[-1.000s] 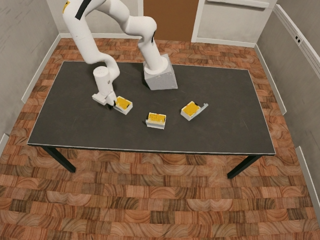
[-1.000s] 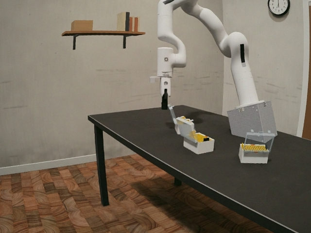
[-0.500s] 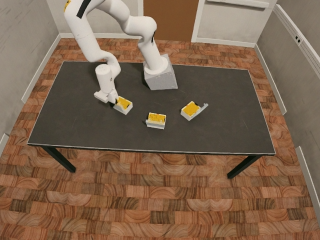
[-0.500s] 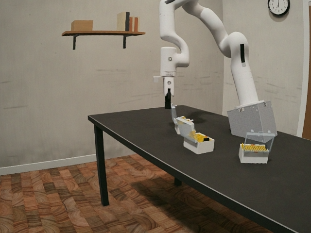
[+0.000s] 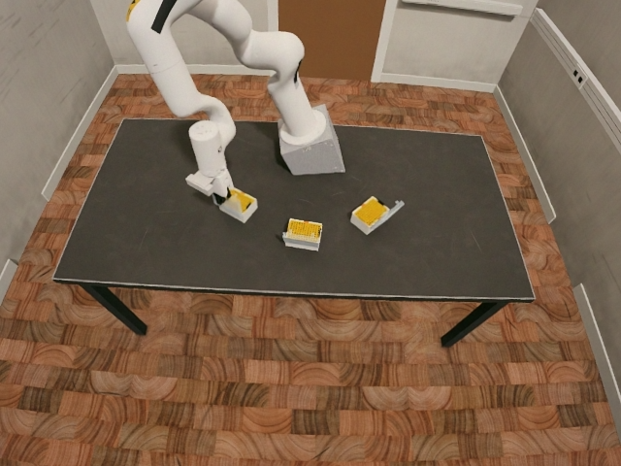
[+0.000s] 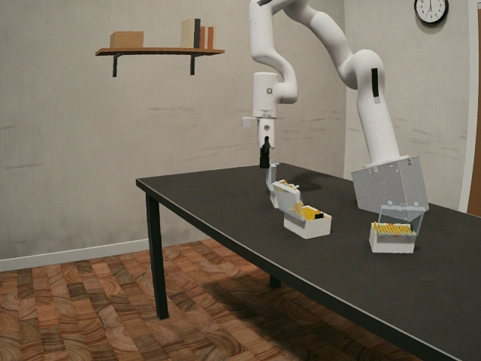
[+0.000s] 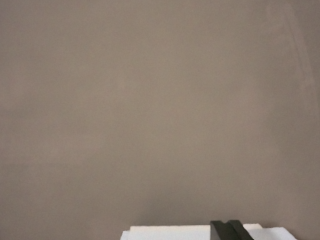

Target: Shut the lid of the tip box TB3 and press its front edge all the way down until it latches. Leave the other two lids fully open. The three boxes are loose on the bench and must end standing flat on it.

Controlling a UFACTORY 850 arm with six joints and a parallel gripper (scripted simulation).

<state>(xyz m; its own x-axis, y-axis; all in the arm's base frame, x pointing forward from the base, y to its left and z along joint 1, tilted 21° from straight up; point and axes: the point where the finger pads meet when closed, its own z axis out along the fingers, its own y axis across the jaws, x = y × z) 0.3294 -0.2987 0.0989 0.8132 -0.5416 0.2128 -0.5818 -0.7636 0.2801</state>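
Observation:
Three white tip boxes with yellow tips stand on the dark bench, all with lids open. No labels are readable, so I cannot tell which is TB3. The left box [image 5: 240,204] is the far one in the exterior view [image 6: 279,191]; its clear lid [image 6: 271,175] stands nearly upright. My gripper [image 5: 220,195] is shut and empty, pointing down, with its black fingertips [image 6: 264,159] just above and behind that lid's top edge. The wrist view shows the fingertips [image 7: 228,230] against a white edge [image 7: 170,233], over bare bench. The middle box [image 5: 303,233] and the right box [image 5: 372,214] stand apart.
The arm's grey base block [image 5: 311,145] stands at the back middle of the bench. The middle box [image 6: 307,221] stands just in front of the left one in the exterior view. The right box [image 6: 391,238] is nearer the camera. The bench's left edge is well beyond the gripper.

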